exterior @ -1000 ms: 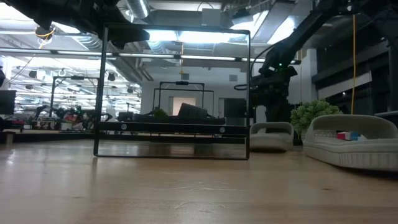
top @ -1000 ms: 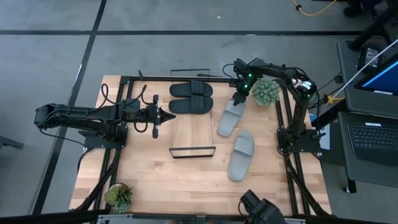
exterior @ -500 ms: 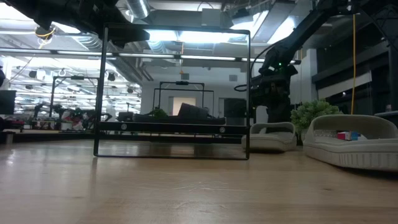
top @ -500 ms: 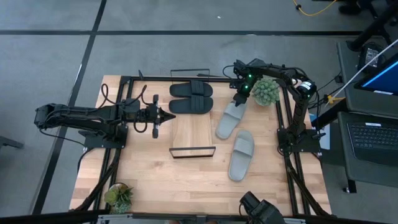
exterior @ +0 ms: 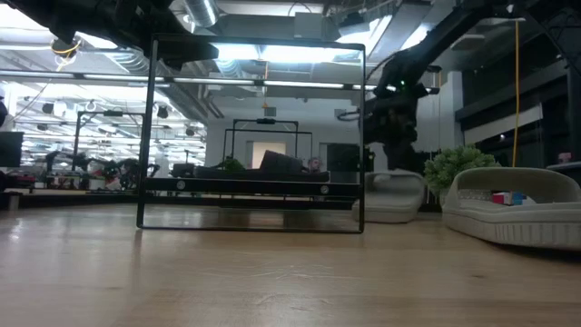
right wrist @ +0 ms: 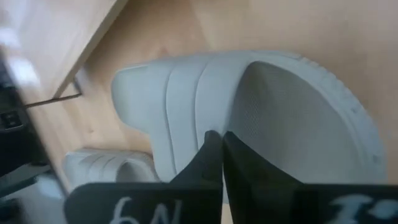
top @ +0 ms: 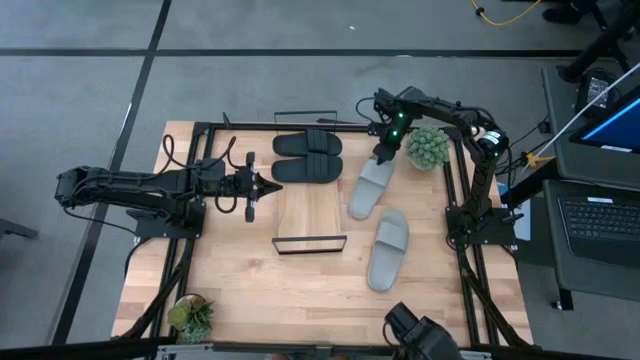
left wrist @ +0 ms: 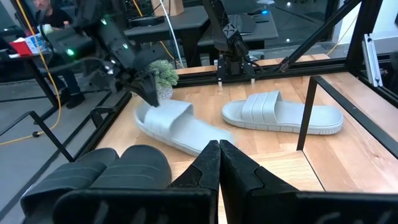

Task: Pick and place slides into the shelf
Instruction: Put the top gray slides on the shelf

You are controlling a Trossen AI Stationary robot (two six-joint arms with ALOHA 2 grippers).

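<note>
Right gripper (top: pixel 380 156) is at the toe end of a light grey slide (top: pixel 366 187), fingers closed together on its rim as far as the wrist view shows. Risk: a thin edge grip may let the slide swing or drop short of the shelf (top: pixel 310 212), or strike its wire frame. Two black slides (top: pixel 309 157) already sit on the shelf. A second grey slide (top: pixel 387 248) lies nearby. Left gripper (top: pixel 277 186) waits closed and empty beside the shelf.

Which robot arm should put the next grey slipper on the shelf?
Probably the right one. The right gripper is already on the toe end of the nearer grey slide, beside the shelf. The left gripper, fingers shut, waits across the shelf.
</note>
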